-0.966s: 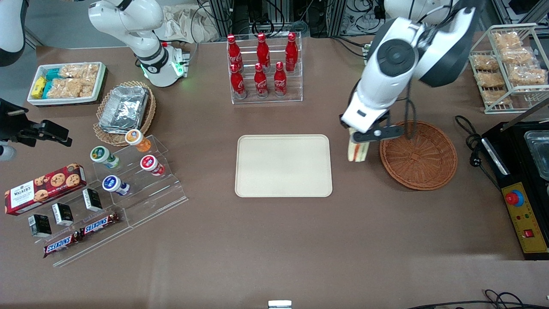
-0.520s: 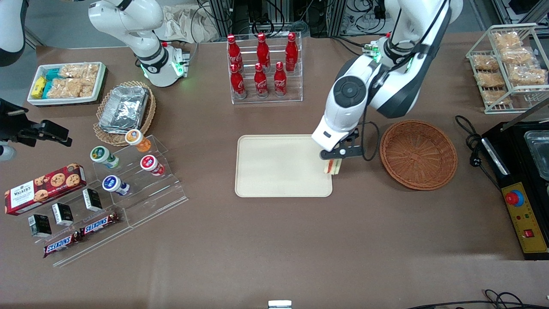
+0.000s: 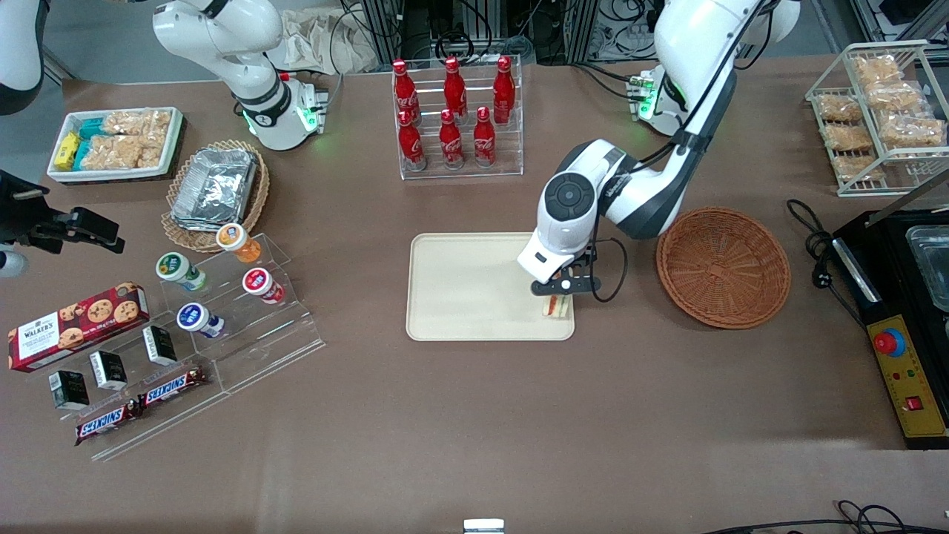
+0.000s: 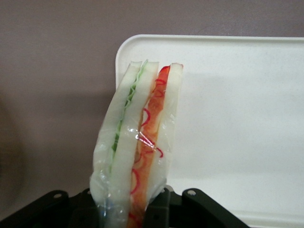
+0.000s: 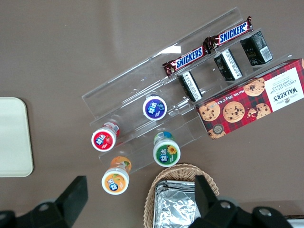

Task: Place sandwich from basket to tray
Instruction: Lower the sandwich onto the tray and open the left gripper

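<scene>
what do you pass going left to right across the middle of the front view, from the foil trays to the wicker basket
foil trays in their tan basket → tray → sandwich, held over the tray's corner by the gripper with jaws shut on it → basket

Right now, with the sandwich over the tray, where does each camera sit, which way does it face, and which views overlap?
Front view: high, facing the robots; shows the whole table, both arms, the gripper holding the sandwich over the tray, and the basket.
Left wrist view: on the working wrist, looking down its fingers at sandwich and tray.
Right wrist view: on the parked wrist, looking down at the snack display.
All three share the tray.
</scene>
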Controlling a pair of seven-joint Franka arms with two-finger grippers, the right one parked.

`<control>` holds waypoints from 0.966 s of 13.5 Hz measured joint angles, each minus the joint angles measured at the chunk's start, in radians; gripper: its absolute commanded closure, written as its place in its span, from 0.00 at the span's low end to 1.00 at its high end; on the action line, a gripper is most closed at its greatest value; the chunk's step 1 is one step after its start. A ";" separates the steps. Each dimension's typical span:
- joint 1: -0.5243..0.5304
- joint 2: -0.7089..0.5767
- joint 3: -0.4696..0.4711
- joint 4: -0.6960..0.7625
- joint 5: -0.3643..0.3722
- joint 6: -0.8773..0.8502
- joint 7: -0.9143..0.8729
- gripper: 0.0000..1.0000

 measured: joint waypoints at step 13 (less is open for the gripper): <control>0.000 0.114 0.000 0.011 0.050 0.089 -0.028 0.00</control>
